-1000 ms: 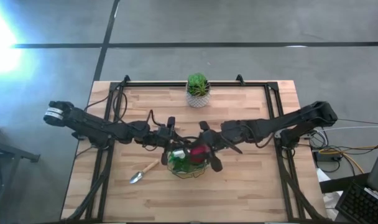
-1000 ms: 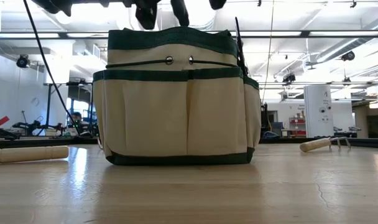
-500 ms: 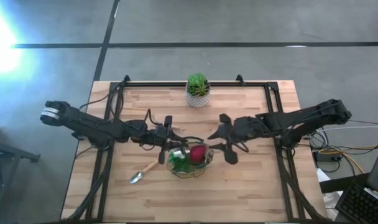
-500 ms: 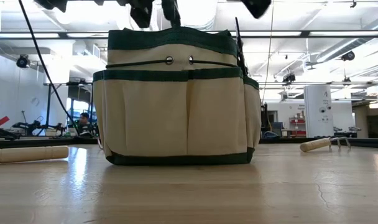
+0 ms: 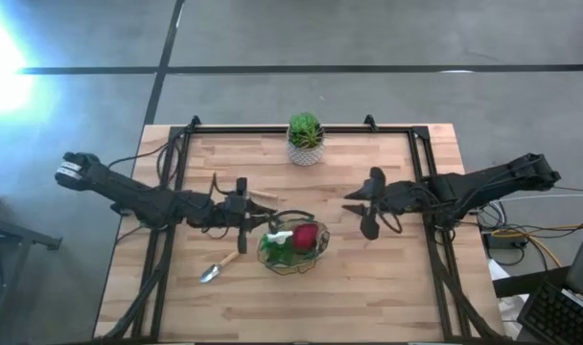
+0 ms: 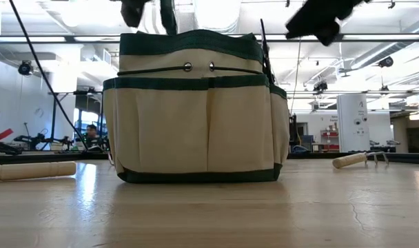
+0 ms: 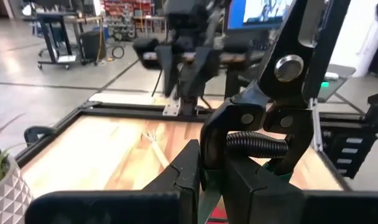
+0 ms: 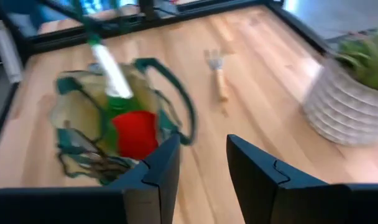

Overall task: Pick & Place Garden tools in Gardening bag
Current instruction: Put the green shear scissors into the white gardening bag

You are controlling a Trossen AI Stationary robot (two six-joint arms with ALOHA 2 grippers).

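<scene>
The left pincer (image 5: 240,209) is clamped narrow on a pair of dark pruning shears (image 7: 282,93), which stand up out of its fingers (image 7: 183,171) with the coil spring and pivot bolt showing. They are stiff, steel and probably top-heavy, so a grip low by the spring, as here, looks sound, though the smooth handles could twist if the wrist tips fast. Just beside this pincer, on the side toward the other arm, stands the gardening bag (image 6: 196,110). It is soft canvas with an open mouth, likely to sag or slide if a tool catches its rim, so the shears are best lowered straight in. Inside it lie a red item (image 8: 134,134) and a green spray bottle (image 5: 278,249), both light. Close to the left pincer on the near side lies the trowel (image 5: 220,264), and on its far side the rake (image 8: 218,74) — each best taken by the round wooden handle, which gives better purchase than the thin metal end. Beyond the bag the right pincer (image 5: 368,213) hovers with its fingers apart and empty. The table (image 5: 387,287) is pale wood planking, level and smooth, with a potted plant (image 5: 306,137) at its far edge. Past it is a grey floor and a bright workshop with ceiling lights.
</scene>
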